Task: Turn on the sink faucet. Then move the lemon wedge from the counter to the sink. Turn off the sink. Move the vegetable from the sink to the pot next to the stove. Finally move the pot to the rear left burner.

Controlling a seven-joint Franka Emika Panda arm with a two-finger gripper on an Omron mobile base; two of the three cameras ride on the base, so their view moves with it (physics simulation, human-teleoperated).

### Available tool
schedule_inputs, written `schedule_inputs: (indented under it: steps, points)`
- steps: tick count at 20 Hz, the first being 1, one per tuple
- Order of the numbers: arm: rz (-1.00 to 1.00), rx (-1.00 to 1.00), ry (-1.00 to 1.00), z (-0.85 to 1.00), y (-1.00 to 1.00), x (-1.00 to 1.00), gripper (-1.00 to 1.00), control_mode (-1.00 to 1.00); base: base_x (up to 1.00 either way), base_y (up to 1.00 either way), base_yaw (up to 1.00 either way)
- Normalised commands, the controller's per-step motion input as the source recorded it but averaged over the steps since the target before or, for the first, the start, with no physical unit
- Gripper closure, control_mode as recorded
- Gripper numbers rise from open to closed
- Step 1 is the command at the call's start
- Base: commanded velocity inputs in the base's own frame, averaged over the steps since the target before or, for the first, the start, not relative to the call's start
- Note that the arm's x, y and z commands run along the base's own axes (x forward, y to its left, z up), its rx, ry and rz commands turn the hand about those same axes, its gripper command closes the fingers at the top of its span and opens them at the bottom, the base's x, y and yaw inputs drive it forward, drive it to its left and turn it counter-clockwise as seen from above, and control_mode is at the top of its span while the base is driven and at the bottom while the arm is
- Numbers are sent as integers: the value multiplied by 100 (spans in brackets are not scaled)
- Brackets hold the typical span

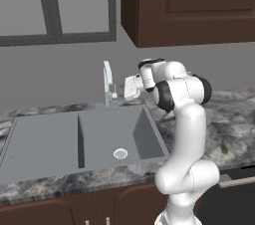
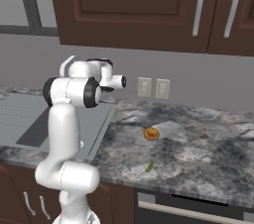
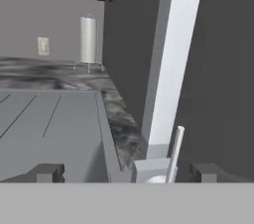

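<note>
The wide rectangular grey single-basin sink point(image 1: 50, 142) with a grooved drainboard has a flat matt finish, with a round perforated silvery metal drain point(image 1: 120, 154). The tall slim white-silver faucet point(image 1: 107, 82) looks like smooth, pale metal. The dark grey and black marbled counter point(image 2: 198, 141) reads as polished stone. The brown upper cabinets point(image 2: 129, 7) look like smooth wood with silvery metal handles point(image 2: 200, 1).

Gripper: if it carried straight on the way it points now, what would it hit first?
Most likely the sink faucet: the open gripper faces its upright body, the thin lever between the fingertips. Depth is uncertain.
</note>
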Motion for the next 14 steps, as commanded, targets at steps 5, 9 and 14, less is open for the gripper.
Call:
schedule_inputs:
  steps: [5,9,14]
  points:
    - [5,0,0,-10,6,34,-100,-100,0,0,0]
    - [0,0,0,-12,9,27,-100,-100,0,0,0]
    - [0,0,0,-16,20,23,-100,-100,0,0,0]
